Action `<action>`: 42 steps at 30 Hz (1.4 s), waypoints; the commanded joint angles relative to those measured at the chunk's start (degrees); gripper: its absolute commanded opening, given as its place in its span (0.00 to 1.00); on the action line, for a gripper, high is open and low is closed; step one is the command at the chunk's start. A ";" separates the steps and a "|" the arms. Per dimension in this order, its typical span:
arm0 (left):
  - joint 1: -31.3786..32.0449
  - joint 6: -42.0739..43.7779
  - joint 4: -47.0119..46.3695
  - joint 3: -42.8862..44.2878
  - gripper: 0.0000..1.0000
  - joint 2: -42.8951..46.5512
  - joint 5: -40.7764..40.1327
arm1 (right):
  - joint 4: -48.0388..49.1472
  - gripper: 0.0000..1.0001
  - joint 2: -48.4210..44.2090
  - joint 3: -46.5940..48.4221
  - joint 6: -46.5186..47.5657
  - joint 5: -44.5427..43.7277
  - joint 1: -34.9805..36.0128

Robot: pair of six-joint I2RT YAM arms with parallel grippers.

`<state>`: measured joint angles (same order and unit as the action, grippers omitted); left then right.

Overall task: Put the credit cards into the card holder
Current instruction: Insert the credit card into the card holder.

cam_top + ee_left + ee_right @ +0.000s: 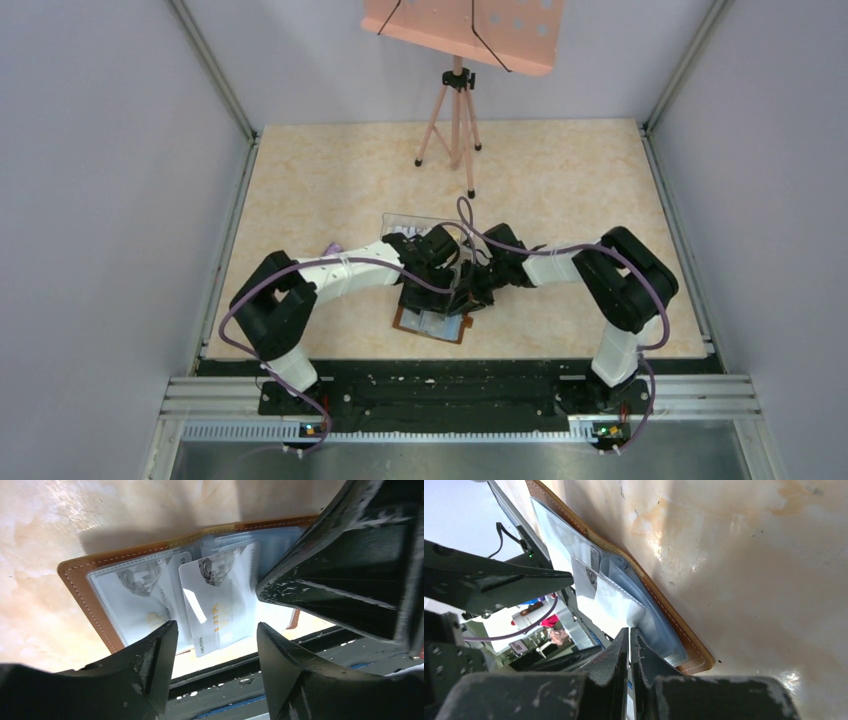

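Obs., left hand [216, 626]: fingers [150, 665] well apart, nothing between them. It hovers low over the open wallet [80, 582].

Obs., right hand [629, 632]: fingers pressed together, tips at the edge of a clear pocket on the wallet's far half. Cannot tell whether they nip the plastic.

The wallet is brown and lies open and flat on the surface [560, 180], close to its near edge, between the two arms.

Cards seen: two, both pale.
- The first card [135, 597] sits inside the clear pocket by the wallet's outer edge.
- The second card [220, 605] lies just beside it toward the fold, tilted, one end sticking out past the wallet's edge. How far it is in a pocket is unclear.

The surface is pale beige, marbled and glossy. A black strip and a metal rail [460, 400] run along the near edge at the arm bases. Plain grey walls [100, 200] stand on three sides. One tripod [456, 120] stands at the back and carries a peach board [465, 30], cut off at the top of the overhead view.

Hidden or unclear:
- From above, the two hands cover most of the wallet.
- In the left wrist view, the right hand blocks the wallet's far half.
- One clear box [412, 220] sits behind the hands, largely covered. Its contents are not readable.
- One small purple thing [332, 248] lies beside the left arm, too small to name.
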<state>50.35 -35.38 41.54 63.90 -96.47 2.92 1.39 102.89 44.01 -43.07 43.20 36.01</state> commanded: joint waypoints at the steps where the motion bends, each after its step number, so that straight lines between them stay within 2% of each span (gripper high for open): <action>1: -0.31 0.05 -4.48 -2.68 0.62 1.54 2.83 | -1.81 0.07 -2.58 0.90 1.60 -2.27 0.74; 6: -0.33 -0.56 -6.72 -3.33 0.56 -0.27 5.53 | -4.38 0.16 -8.13 2.39 0.99 -2.77 0.64; 10: -0.34 -0.73 -7.49 -2.40 0.53 -0.52 6.42 | -12.38 0.17 -12.19 3.59 3.69 -7.54 0.20; 14: -0.34 -0.40 -7.45 -0.75 0.51 -2.29 8.23 | -18.72 0.13 -14.31 2.67 5.85 -12.36 -0.63; 21: -0.16 -1.44 -10.03 0.52 0.48 -3.37 13.36 | -20.06 0.02 -13.08 -0.06 7.08 -13.75 -0.79; 25: -0.16 -1.57 -10.98 0.12 0.53 -1.83 12.94 | -20.57 0.02 -12.93 0.51 8.01 -14.14 -0.82; 31: -0.37 -2.42 -5.99 -1.66 0.75 5.03 0.75 | -21.22 0.10 -14.38 1.43 9.21 -14.50 -0.85; 33: -1.07 -2.85 -5.82 -3.24 0.79 7.44 -1.15 | -21.41 0.14 -14.82 1.30 9.34 -14.79 -0.83; 37: -4.86 -3.96 -8.99 -9.03 0.82 11.73 1.85 | -21.33 0.19 -14.93 0.33 9.56 -15.33 -0.93; 42: -11.60 -5.81 -15.50 -18.48 0.82 16.10 8.95 | -20.76 0.17 -14.30 -1.27 9.99 -15.43 -1.02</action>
<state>42.92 -39.07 31.11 51.75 -83.33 7.25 -19.81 90.06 43.88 -34.35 28.49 35.44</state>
